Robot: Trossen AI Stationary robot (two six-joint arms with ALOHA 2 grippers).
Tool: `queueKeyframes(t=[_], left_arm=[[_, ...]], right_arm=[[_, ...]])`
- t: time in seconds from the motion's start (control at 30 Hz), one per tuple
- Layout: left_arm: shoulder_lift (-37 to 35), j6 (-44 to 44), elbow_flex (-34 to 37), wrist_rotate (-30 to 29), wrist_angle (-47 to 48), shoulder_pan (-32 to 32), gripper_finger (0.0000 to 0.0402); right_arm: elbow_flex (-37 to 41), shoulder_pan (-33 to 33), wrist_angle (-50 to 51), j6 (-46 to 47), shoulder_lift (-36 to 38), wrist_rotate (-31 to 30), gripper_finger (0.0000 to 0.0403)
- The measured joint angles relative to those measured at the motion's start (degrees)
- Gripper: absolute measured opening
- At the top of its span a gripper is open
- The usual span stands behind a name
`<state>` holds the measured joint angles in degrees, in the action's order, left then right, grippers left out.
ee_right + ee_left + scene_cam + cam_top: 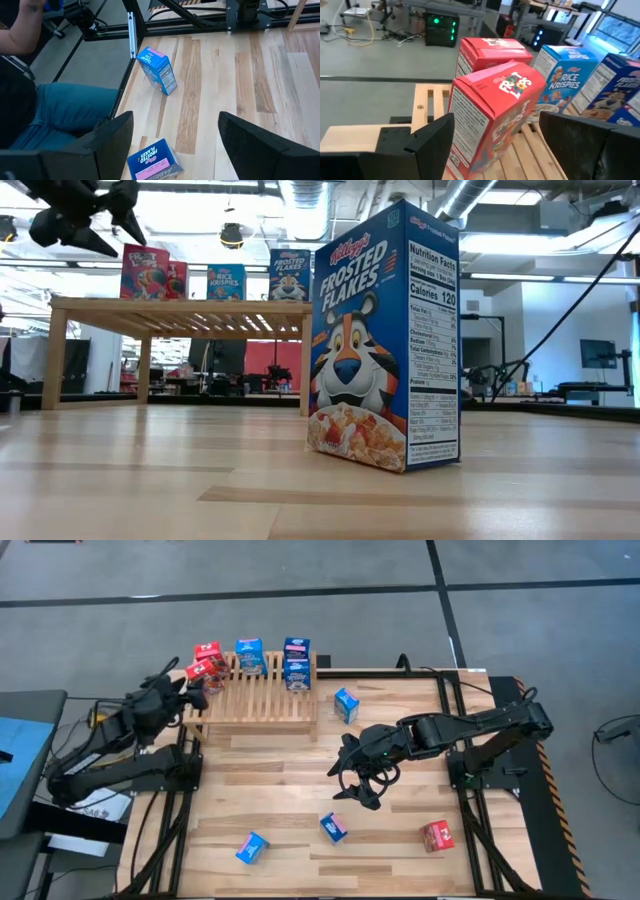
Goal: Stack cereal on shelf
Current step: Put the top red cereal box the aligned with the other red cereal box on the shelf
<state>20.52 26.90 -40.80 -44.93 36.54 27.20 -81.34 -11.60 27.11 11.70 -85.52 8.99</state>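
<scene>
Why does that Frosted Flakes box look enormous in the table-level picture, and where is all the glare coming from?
In the low view the Frosted Flakes box stands close to the lens, so it dwarfs the shelf behind it; bright ceiling lights wash out the background there. In the high view the light is even, with only soft shadows on the table.

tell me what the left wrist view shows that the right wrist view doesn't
Only the left wrist view: the shelf with red Froot Loops boxes, the near one between the left pincer's open fingers, plus a Rice Krispies box and a Frosted Flakes box.

Only the right wrist view: two blue boxes on the bare tabletop, one farther off, one just ahead of the open right pincer, and a person's jeans.

Both: cereal boxes and light wood.
</scene>
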Motion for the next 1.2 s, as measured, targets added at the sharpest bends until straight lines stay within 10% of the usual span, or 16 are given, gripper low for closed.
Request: queueKeyframes(t=[1.2], left_arm=[[0.7, -10.0, 0.0, -15.5, -5.5, 0.0, 0.0283]], right_arm=[[0.0, 0.0, 1.4, -0.2, 0.0, 0.0, 0.0317]])
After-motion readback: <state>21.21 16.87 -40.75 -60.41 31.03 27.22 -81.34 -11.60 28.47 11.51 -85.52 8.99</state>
